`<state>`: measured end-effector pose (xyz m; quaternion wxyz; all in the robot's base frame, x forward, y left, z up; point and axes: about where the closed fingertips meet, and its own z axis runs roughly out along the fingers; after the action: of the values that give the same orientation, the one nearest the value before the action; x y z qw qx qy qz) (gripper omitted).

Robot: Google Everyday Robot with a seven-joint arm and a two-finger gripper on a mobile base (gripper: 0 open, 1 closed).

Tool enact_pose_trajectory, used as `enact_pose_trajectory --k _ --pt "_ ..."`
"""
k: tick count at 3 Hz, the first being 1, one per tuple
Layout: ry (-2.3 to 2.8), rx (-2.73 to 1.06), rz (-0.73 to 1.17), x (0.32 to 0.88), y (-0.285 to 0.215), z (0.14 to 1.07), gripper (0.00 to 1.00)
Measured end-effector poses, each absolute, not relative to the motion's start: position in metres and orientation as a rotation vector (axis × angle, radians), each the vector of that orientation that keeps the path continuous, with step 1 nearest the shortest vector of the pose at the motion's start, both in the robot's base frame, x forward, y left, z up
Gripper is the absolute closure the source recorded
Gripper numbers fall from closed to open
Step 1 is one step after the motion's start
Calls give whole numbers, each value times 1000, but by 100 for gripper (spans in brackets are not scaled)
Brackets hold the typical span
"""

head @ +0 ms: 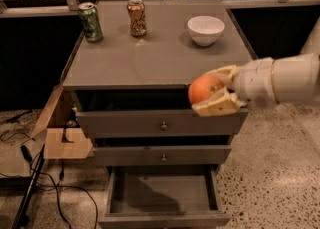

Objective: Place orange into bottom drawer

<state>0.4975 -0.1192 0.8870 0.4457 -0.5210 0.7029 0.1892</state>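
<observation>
The gripper (pixel 208 93), clenched on the orange (pixel 202 89), hangs at the near right edge of the cabinet top (pixel 150 58), a little above its height. The bottom drawer (pixel 165 193) stands open below, slightly left. The fruit should come nearer and left until it is over the drawer's bare floor, go down low inside, then be released. The orange is round, bright and smooth, partly cupped by pale fingers (pixel 218 107).

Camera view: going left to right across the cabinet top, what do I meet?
Green can → orange-gold can → white bowl. The gripper, shut on the orange, is at the front right edge of the cabinet, directly below the bowl in the picture, so both are left out.
</observation>
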Motion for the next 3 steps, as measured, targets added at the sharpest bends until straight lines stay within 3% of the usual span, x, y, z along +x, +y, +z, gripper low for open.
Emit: enact_pose_trajectory --k 2,3 --pt "1859 -1208 676 487 -131 720 100" --pt "1858 -1208 679 487 -131 716 100"
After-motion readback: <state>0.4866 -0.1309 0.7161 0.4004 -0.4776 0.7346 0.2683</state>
